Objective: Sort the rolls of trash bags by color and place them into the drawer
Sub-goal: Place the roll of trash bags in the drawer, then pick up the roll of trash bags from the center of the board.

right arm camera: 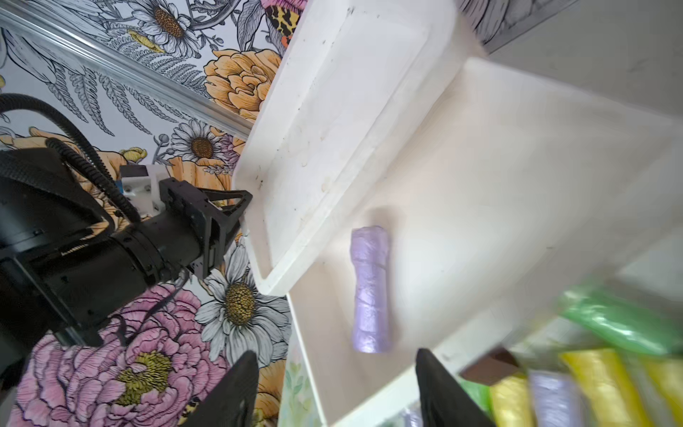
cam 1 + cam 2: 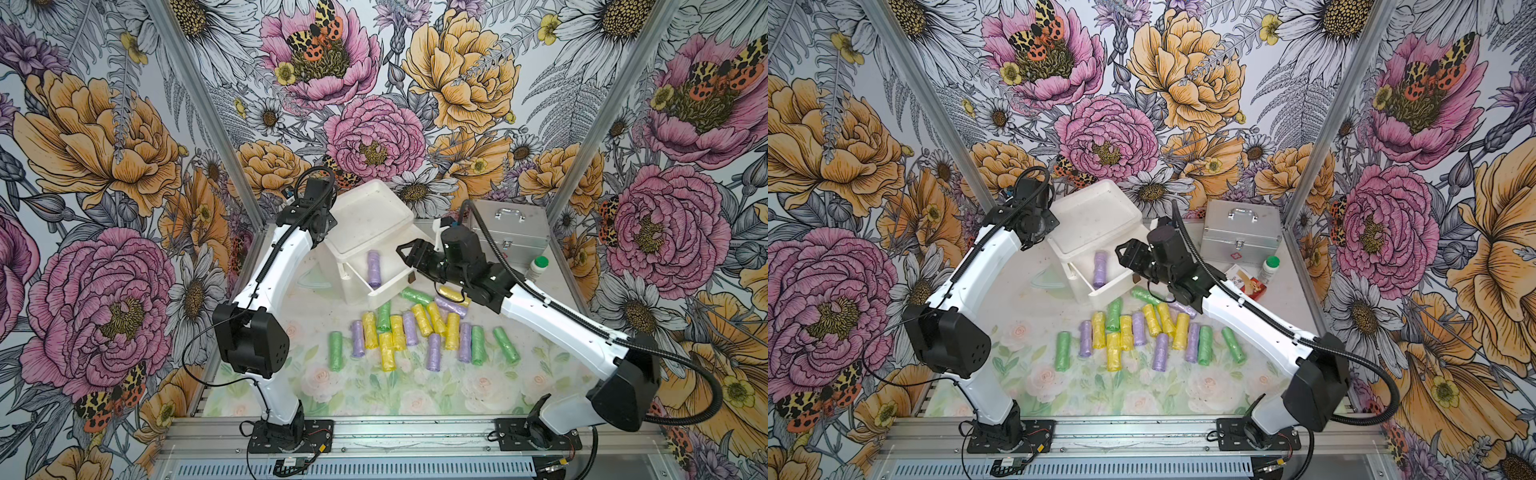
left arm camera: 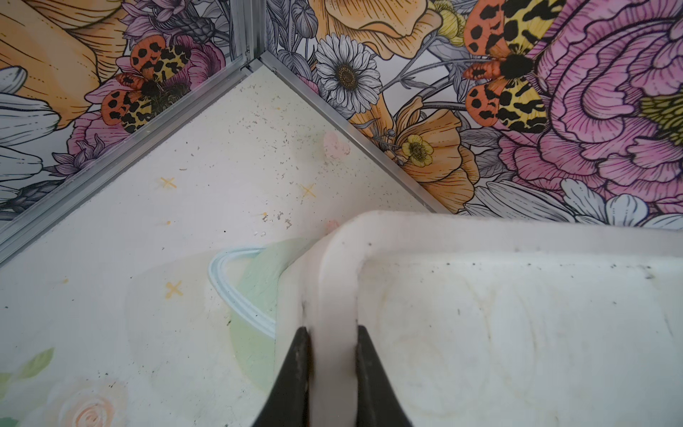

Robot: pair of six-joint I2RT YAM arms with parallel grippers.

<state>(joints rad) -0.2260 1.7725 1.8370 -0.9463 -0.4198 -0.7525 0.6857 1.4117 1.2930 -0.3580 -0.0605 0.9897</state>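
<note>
The white drawer chest (image 2: 376,189) stands at the back, its top drawer (image 2: 392,289) pulled out toward the front. One purple roll (image 2: 374,269) (image 1: 370,288) lies alone inside that drawer. My right gripper (image 1: 334,355) (image 2: 402,254) hovers open just above it, nothing between its fingers. My left gripper (image 3: 330,332) is shut on the raised rim (image 3: 480,233) of the chest's top, at its left corner. Several purple, yellow and green rolls (image 2: 415,328) (image 2: 1142,328) lie in a loose heap on the table in front of the drawer.
A silver metal case (image 2: 515,232) stands at the back right, with a white green-capped bottle (image 2: 539,268) and a small red and white box (image 2: 1246,284) in front of it. Flowered walls close in the left, back and right sides.
</note>
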